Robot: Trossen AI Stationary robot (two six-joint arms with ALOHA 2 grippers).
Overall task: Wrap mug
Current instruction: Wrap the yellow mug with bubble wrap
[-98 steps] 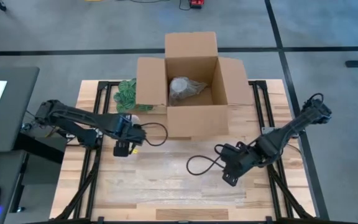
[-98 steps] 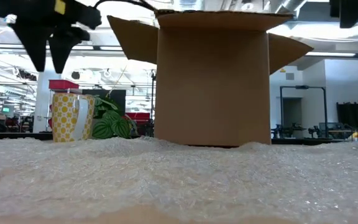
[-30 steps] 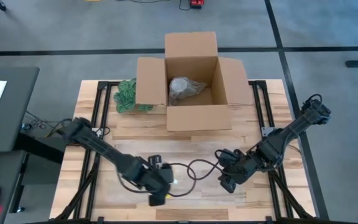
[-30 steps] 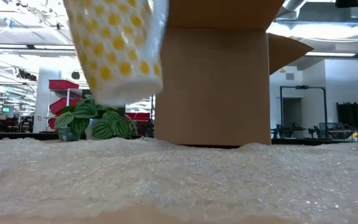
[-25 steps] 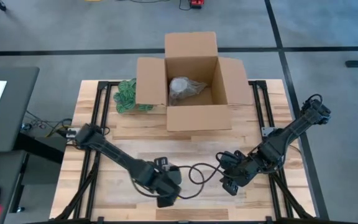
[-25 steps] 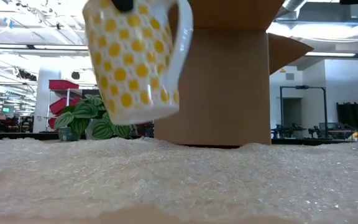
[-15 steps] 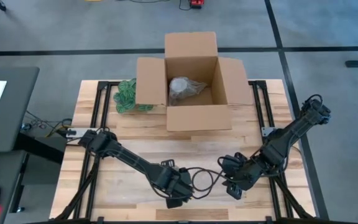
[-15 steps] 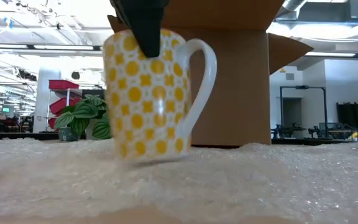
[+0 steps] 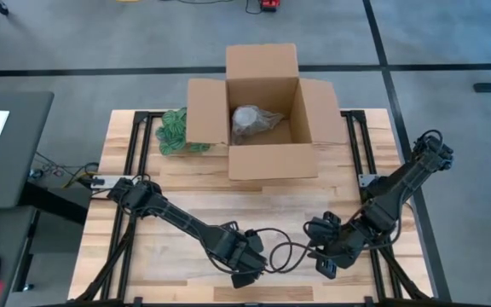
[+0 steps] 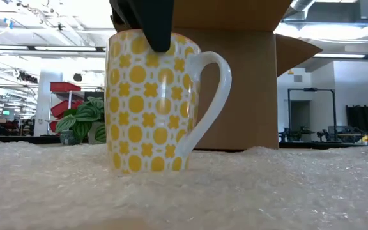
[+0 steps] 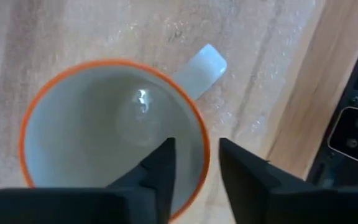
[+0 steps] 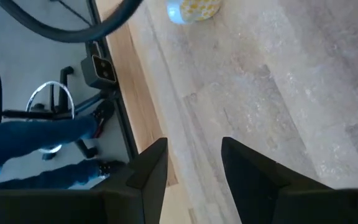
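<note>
Our left tool [image 11: 194, 163] straddles the rim of the upright mug [image 10: 151, 102], standing on the bubble wrap [image 10: 267, 185] at the worktop's near edge. Our right tool [image 12: 191, 158], fingers apart, hovers just right of it, nearer the wrap's right side.

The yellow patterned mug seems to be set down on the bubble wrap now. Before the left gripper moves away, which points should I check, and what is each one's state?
1. The yellow-and-white patterned ceramic mug stands upright: ok.
2. Its base rests on the clear bubble wrap sheet: ok, no gap shows in the low view.
3. The left gripper is open astride the mug's orange rim, one finger inside and one outside: ok.
4. The mug's handle is free of the fingers: ok.
5. The right gripper is open above the wrap, apart from the mug: ok.
6. Enough wrap lies around the mug to fold over: cannot tell.
</note>
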